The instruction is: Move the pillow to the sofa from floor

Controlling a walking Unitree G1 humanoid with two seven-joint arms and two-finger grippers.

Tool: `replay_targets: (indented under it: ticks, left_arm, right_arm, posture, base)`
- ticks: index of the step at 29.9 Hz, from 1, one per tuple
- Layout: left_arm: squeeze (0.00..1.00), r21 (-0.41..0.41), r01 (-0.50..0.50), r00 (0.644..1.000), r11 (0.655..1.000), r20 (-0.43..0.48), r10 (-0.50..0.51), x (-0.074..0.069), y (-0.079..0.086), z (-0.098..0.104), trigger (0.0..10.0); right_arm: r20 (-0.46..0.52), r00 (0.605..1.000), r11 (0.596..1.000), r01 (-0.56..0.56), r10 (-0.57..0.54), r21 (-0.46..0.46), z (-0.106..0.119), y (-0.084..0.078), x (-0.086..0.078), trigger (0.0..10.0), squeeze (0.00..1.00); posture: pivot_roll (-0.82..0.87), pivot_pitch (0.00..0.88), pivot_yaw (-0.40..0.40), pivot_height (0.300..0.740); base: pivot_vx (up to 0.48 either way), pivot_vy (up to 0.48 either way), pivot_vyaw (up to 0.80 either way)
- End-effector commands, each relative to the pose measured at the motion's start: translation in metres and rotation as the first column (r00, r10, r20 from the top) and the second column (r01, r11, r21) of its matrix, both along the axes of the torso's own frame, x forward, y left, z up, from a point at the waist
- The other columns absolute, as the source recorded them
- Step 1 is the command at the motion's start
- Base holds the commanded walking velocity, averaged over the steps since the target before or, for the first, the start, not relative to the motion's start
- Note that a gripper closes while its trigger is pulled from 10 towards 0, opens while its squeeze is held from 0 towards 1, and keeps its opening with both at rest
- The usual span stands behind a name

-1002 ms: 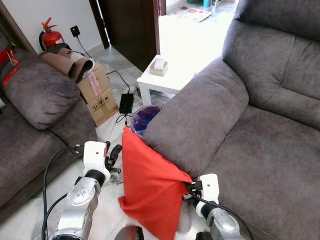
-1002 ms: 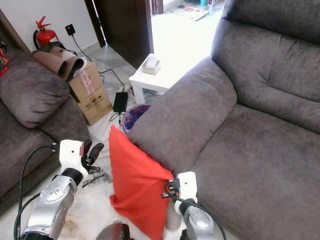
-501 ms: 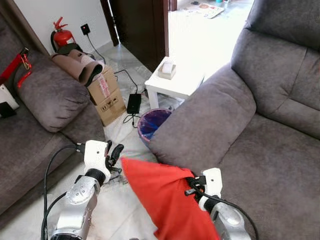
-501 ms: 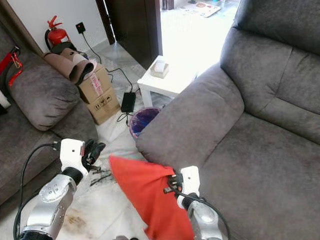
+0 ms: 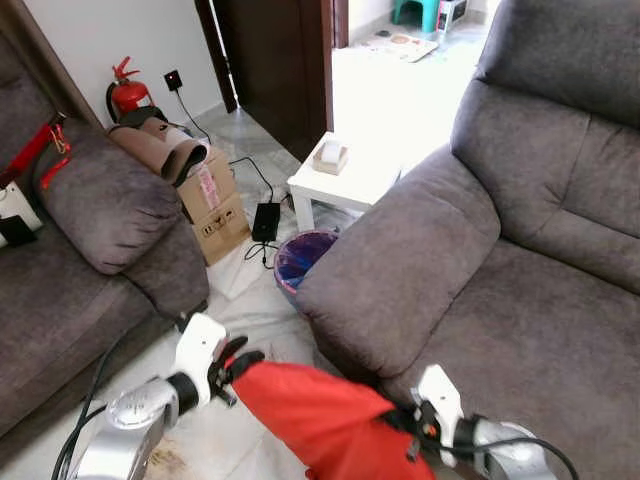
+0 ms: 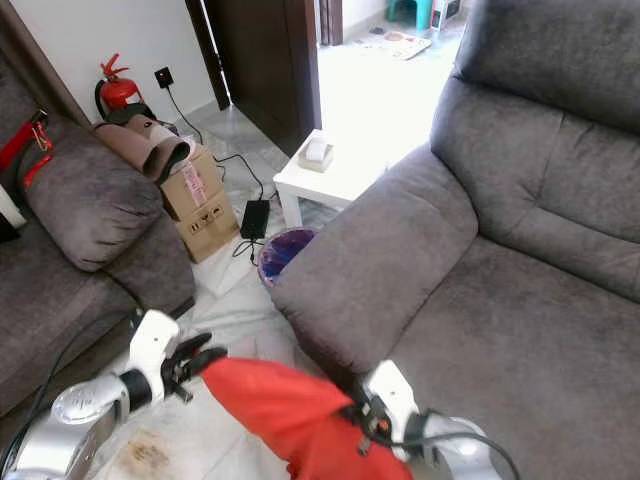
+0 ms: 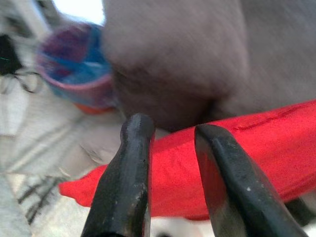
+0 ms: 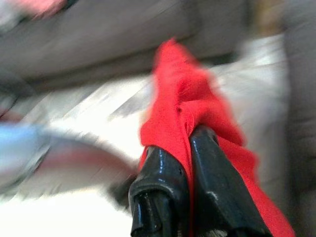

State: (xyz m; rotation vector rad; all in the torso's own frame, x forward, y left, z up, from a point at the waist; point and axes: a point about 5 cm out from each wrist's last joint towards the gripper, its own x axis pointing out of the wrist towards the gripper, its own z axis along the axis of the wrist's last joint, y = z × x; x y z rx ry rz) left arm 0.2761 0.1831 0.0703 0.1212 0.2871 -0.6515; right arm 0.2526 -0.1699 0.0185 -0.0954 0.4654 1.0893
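The red pillow (image 5: 320, 420) is held off the floor, lying roughly flat just in front of me, beside the armrest (image 5: 400, 265) of the big grey sofa (image 5: 530, 300). My right gripper (image 8: 185, 145) is shut on a fold of the pillow's red fabric at its right end (image 6: 358, 422). At the pillow's left corner is my left gripper (image 5: 236, 364). In the left wrist view its fingers (image 7: 123, 182) stand apart, with the pillow (image 7: 256, 148) lying just beyond them.
A purple bin (image 5: 305, 255) and a white side table (image 5: 350, 175) stand past the armrest. A second grey sofa (image 5: 90, 210) is on the left, with cardboard boxes (image 5: 215, 200), a fire extinguisher (image 5: 125, 90) and a black adapter (image 5: 265, 220) with cables on the floor.
The pillow has gone from hanging upright against the armrest to lying flat and low before me. My left gripper has come to its left corner. The camera has shifted.
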Motion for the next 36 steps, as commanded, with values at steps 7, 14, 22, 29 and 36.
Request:
replay_targets:
  ticks: [7, 14, 22, 29, 36]
  left_arm:
    - [1.0, 0.074, 0.315, 0.942, 0.946, -0.146, -0.302, -0.025, 0.0, -0.007, 10.0]
    - [1.0, 0.429, 0.533, 0.846, 0.729, -0.263, -0.463, -0.041, 0.015, -0.034, 10.0]
    - [1.0, 0.518, 0.627, 0.772, 0.581, -0.32, -0.548, -0.051, 0.016, -0.051, 10.0]
    - [1.0, 0.604, 0.545, 0.809, 0.582, -0.195, -0.555, -0.043, 0.006, -0.061, 10.0]
    - [0.0, 0.579, 0.565, 0.806, 0.588, -0.233, -0.545, -0.052, 0.008, -0.077, 10.0]
  right_arm:
    - [0.0, 0.978, 0.978, -0.211, 0.211, 0.009, 0.016, 0.015, -0.01, 10.0, 0.0]
    - [-0.018, 0.956, 0.957, -0.291, 0.291, 0.015, 0.02, 0.027, -0.019, 10.0, 0.0]
    - [-0.02, 0.943, 0.943, -0.333, 0.333, 0.029, 0.029, 0.038, -0.027, 10.0, 0.0]
    - [-0.015, 0.928, 0.927, -0.372, 0.373, 0.043, 0.041, 0.038, -0.035, 10.0, 0.0]
    - [0.009, 0.929, 0.928, -0.371, 0.37, 0.036, 0.051, 0.04, -0.036, 10.0, 0.0]
  posture:
    - [-0.01, 0.115, 0.094, 0.74]
    - [-0.01, 0.126, 0.096, 0.74]
    - [-0.02, 0.138, 0.09, 0.74]
    - [-0.03, 0.145, 0.083, 0.74]
    - [-0.04, 0.152, 0.078, 0.74]
  base:
    - [0.0, 0.0, 0.0]
    - [0.0, 0.0, 0.0]
    - [0.0, 0.0, 0.0]
    - [0.0, 0.0, 0.0]
    - [0.0, 0.0, 0.0]
